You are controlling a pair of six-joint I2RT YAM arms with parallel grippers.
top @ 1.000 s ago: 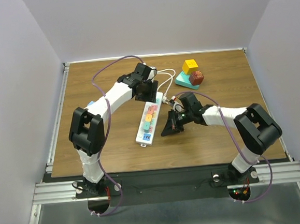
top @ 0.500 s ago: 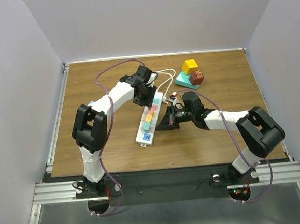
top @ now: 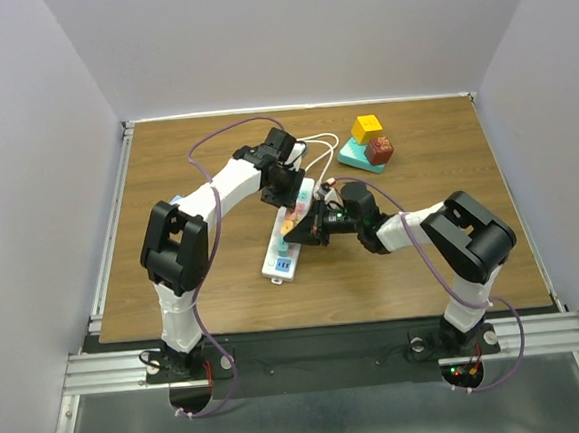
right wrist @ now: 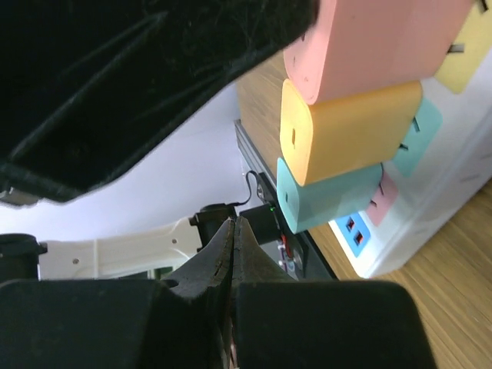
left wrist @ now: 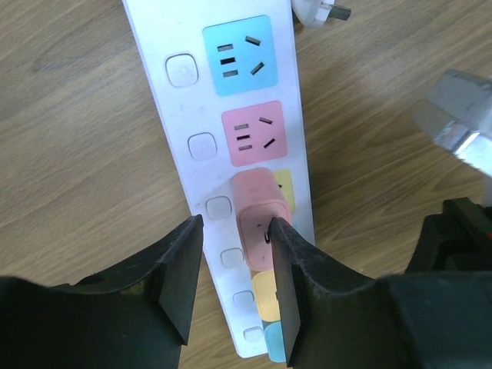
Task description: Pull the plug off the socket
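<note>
The socket, a long white power strip, lies slantwise mid-table. Three plugs stand in its row: pink, yellow and teal. My left gripper hovers open over the strip. Its right finger is against the pink plug's side; its left finger stands apart over the strip's buttons. My right gripper is shut with nothing in it, low beside the strip's right edge, with the pink plug, orange plug and teal plug just ahead. From above, the right gripper touches the strip's side.
A teal block carrying a yellow cube and a red cube sits at the back right. The strip's thin white cord loops behind the left wrist, and its loose plug lies on the wood. The right arm crowds the strip's right side.
My right gripper has slid left, up against the strip. The left gripper has come down over the pink plug, and its jaws have narrowed.
</note>
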